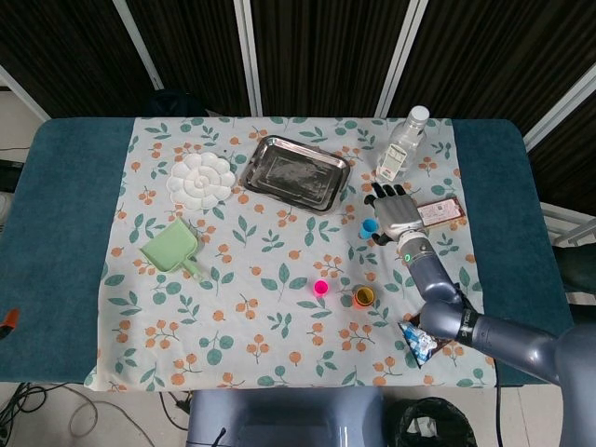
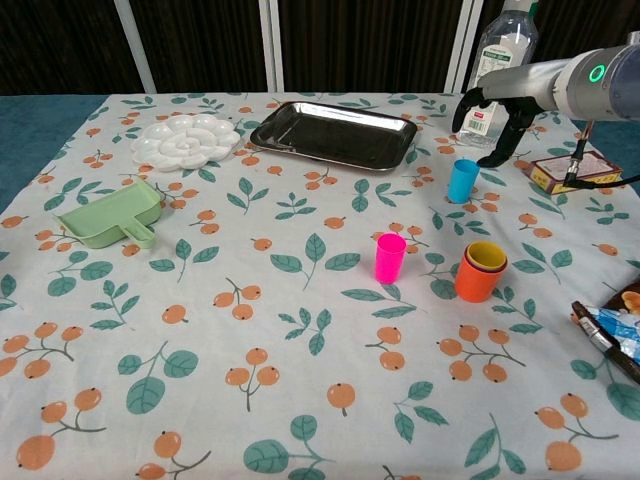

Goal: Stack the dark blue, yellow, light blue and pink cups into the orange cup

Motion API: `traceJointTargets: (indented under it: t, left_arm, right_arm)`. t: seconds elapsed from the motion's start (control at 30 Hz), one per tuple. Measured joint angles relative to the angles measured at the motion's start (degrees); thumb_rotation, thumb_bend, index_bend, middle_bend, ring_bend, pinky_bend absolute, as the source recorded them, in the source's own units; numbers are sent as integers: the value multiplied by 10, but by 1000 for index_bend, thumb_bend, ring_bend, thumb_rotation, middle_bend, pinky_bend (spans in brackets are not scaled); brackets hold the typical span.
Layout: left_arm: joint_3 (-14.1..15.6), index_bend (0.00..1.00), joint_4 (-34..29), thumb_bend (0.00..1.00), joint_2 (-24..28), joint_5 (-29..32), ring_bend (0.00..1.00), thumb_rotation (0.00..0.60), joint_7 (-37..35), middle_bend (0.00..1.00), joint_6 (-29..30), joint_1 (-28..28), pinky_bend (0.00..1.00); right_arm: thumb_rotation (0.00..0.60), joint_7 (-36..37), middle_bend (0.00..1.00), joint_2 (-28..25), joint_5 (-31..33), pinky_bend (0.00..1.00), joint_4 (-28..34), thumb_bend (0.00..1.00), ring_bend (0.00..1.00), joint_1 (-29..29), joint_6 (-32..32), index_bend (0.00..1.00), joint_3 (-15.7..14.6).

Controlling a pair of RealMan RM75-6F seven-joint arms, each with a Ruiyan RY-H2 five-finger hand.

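Two neighbours near hand [image 2: 487, 118]: bottle [image 2: 498, 62], box [image 2: 566, 170].

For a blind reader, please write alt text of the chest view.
The robot's right hand, fingers apart, hovers just above the light blue cup on a leaf-patterned tablecloth. Nearer stand a pink cup and an orange cup holding a yellow cup.

Head view looks almost straight down from high up, so you get the whole tabletop [image 1: 65, 233] edge to edge. Chest view sits low at the near edge, looking across toward the far edge, much closer in. Both catch the steel tray [image 1: 296, 173] [image 2: 334, 135] and cups.
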State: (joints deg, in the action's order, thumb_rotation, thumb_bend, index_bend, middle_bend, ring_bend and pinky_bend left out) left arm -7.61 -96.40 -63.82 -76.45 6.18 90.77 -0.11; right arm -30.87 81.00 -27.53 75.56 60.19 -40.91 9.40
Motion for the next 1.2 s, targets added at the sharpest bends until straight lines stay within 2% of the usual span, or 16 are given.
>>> traceJointTargets:
  t: [0.53, 1.0, 1.2]
  left_arm:
    - [-1, 212, 2, 216, 0, 0, 0, 600, -1, 116, -2, -2, 0]
    - [-1, 214, 3, 216, -1, -2, 0, 600, -6, 116, 0, -1, 0]
    - [-1, 215, 4, 216, -1, -2, 0, 600, -6, 116, -1, -2, 0]
  right_arm:
    - [600, 14, 0, 43, -7, 75, -45, 407, 60, 0, 5, 347, -15]
    - [600, 26, 0, 66, -20, 74, -84, 407, 60, -4, 7, 358, -16]
    - [600, 35, 0, 71, -26, 75, -94, 407, 60, -6, 14, 426, -14]
